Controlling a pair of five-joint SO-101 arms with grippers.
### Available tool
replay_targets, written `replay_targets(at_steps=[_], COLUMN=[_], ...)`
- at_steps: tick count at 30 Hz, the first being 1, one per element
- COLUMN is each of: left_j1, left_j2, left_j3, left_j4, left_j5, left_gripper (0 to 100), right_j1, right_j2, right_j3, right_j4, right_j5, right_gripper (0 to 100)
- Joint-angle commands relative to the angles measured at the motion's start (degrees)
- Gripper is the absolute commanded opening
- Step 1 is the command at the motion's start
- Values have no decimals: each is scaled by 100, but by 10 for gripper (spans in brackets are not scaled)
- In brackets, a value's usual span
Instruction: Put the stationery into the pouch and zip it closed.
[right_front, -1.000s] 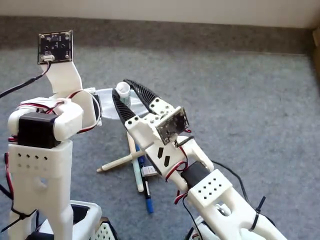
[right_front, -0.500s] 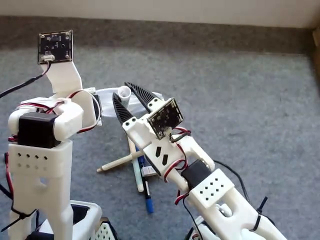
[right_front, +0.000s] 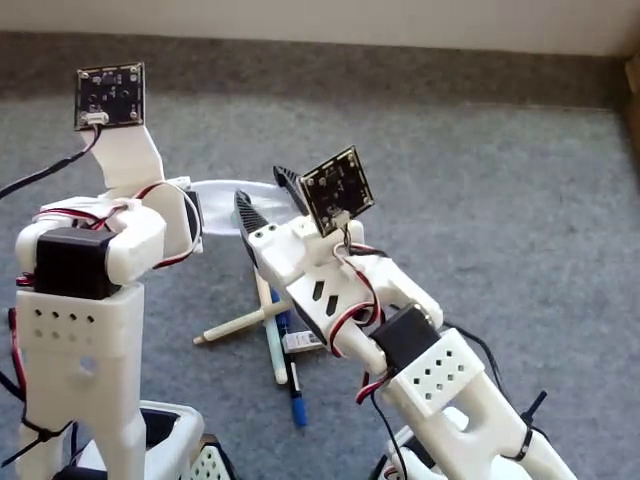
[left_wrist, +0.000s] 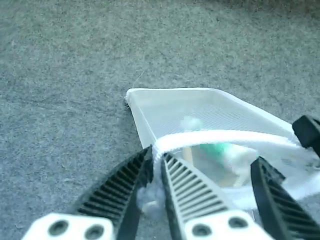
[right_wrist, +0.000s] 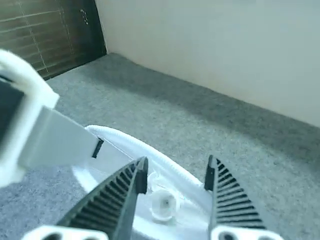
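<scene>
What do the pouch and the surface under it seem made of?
The pouch: white mesh fabric, probably synthetic; a fine weave shows and the contents show through. Its thicker white rim, pinched by the left gripper, may be zip tape. The surface: grey carpet, matte, with short fuzzy pile.

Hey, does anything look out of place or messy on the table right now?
Nothing is spilled or damaged. The untidy part is a loose heap between the arms: a wooden stick lies crosswise over a white pen beside a blue pen, all outside the pouch, whose rim the left gripper pinches.
</scene>
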Motion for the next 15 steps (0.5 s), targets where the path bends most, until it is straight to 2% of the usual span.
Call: replay_targets(at_steps=[1, 10, 15], left_j1=[-92, -101, -295], left_j2=[57, 57, 48], left_j3=[-22, -22, -22], left_j4=[-211, -185, -220], left_j5=[44, 44, 44], left_gripper=[7, 7, 7], right_j1=[-31, -4, 4], right_j2=[-84, -84, -84], right_j3=[-400, -426, -963], right_j4=[84, 119, 989], right_j5=[-88, -70, -70], right_gripper=[193, 192, 192])
